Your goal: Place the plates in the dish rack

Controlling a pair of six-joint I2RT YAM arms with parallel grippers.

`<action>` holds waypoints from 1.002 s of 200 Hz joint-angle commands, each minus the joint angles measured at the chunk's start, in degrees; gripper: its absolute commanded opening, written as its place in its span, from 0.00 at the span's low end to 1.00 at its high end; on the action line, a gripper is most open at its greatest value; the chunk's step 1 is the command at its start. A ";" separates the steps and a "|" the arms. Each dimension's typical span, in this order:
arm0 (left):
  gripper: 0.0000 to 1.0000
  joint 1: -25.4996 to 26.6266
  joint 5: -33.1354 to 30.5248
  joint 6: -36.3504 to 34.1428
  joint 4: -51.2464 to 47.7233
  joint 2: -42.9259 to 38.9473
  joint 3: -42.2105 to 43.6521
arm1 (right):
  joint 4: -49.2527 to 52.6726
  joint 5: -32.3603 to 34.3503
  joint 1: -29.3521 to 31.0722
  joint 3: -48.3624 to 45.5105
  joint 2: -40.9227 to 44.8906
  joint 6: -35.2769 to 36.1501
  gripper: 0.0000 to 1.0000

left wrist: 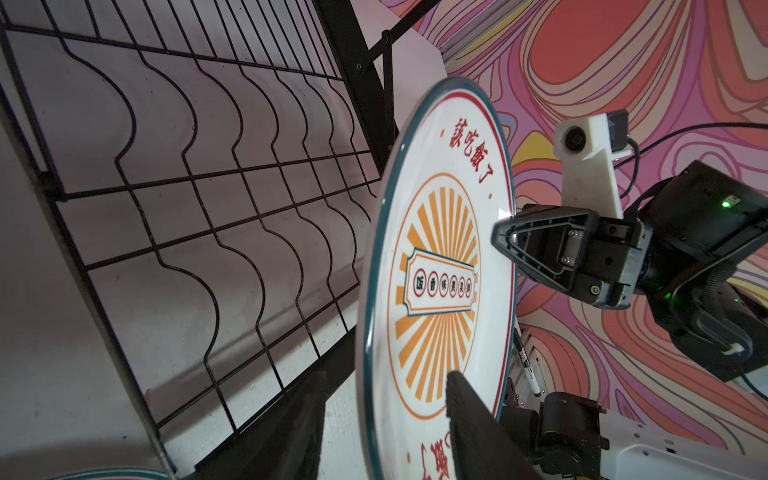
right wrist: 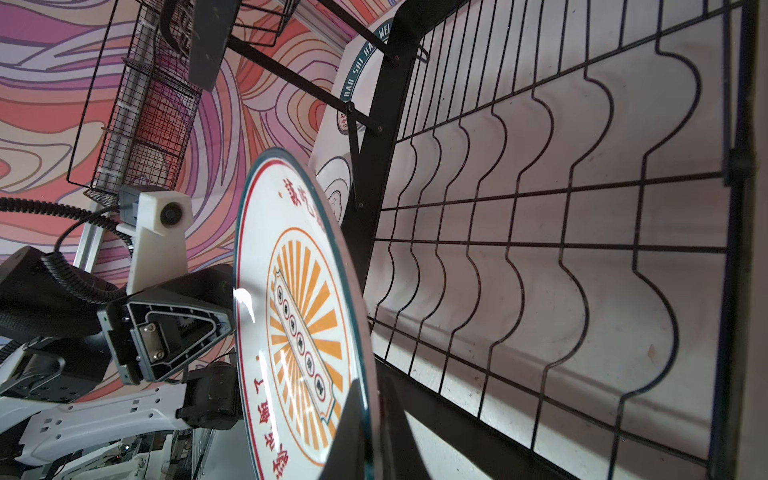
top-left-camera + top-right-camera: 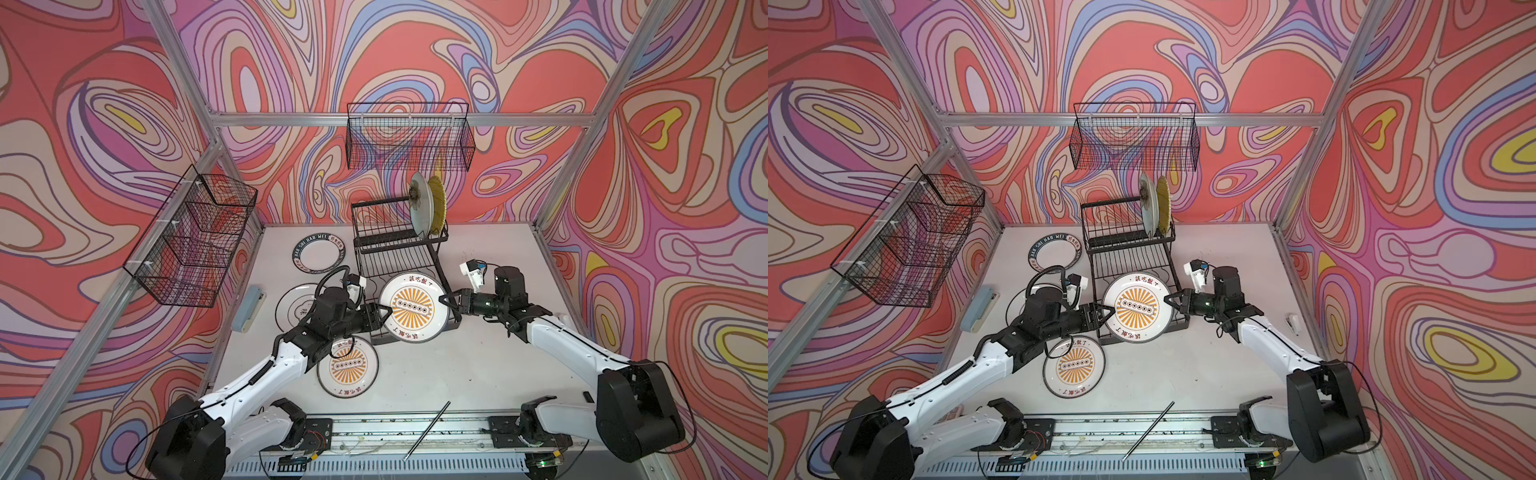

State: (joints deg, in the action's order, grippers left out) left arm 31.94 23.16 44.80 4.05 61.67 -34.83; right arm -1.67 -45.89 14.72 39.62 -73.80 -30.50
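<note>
An orange sunburst plate hangs on edge over the dish rack's lower tray. My right gripper is shut on its right rim. My left gripper straddles the left rim, open: one finger lies on the face, the other stands off the back. A second sunburst plate, a black-lettered plate and a dark-ringed plate, half under my left arm, lie on the table. A pale green plate and a yellow plate stand in the upper tier.
Black mesh baskets hang on the back wall and the left wall. A pale blue flat object lies left of the plates. A thin metal rod lies at the front edge. A small white item sits at the right edge.
</note>
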 commanded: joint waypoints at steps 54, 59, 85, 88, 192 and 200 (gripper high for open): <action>0.25 0.31 0.74 -0.67 0.48 -1.44 0.94 | -0.54 -0.52 1.26 2.26 -0.29 1.08 0.00; 0.23 0.31 0.74 -0.67 0.49 -1.46 0.95 | -0.47 -0.52 1.28 2.30 -0.29 1.14 0.00; 0.14 0.31 0.90 -0.83 0.52 -1.40 0.77 | -0.19 -0.28 1.32 2.74 -0.23 1.16 0.00; 0.14 0.31 0.92 -0.85 0.46 -1.43 0.78 | -0.18 -0.30 1.33 2.75 -0.24 1.15 0.00; 0.00 0.31 0.84 -1.33 0.44 -1.81 0.52 | -0.56 -0.43 2.42 2.85 -0.20 1.23 0.19; 0.00 0.28 0.83 -1.35 0.50 -1.90 0.51 | -0.62 -0.42 2.63 2.67 -0.20 1.25 0.21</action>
State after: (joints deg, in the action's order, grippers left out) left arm 31.59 22.20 45.15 4.05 61.12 -34.50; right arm -0.47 -45.87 16.36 41.04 -74.02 -28.99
